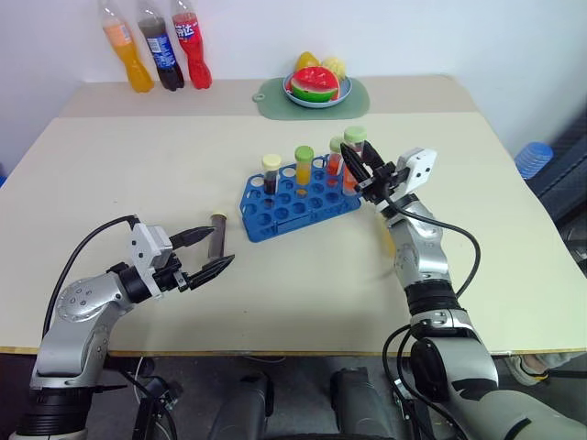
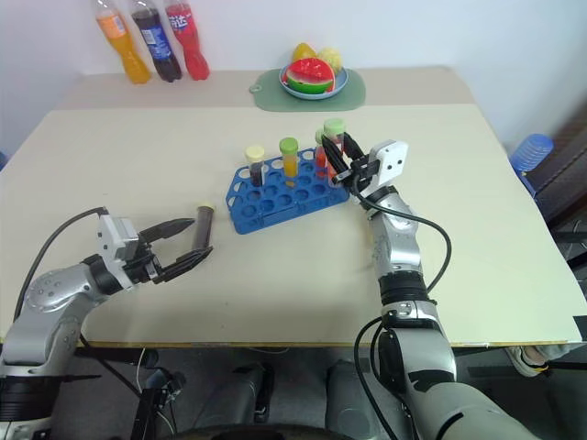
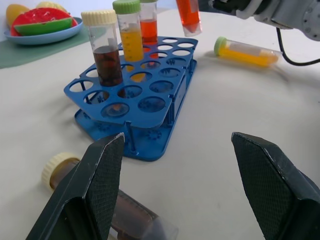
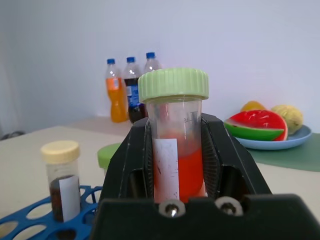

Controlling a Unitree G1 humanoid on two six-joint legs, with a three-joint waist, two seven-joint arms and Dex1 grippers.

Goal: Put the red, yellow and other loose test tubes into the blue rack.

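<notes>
Right wrist view: right fingers (image 4: pixel 178 165) clamp a red tube (image 4: pixel 176 135) above the rack (image 1: pixel 298 200); misaligned, it could jam. Left fingers (image 1: pixel 209 252) spread wide.

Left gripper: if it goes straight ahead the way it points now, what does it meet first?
Probably the blue rack, at its near corner. The left gripper is open, and the dark tube lies by one finger, a little off that line. Depth is hard to judge.

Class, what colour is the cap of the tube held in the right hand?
Light green cap, clearest in the right wrist view.
</notes>
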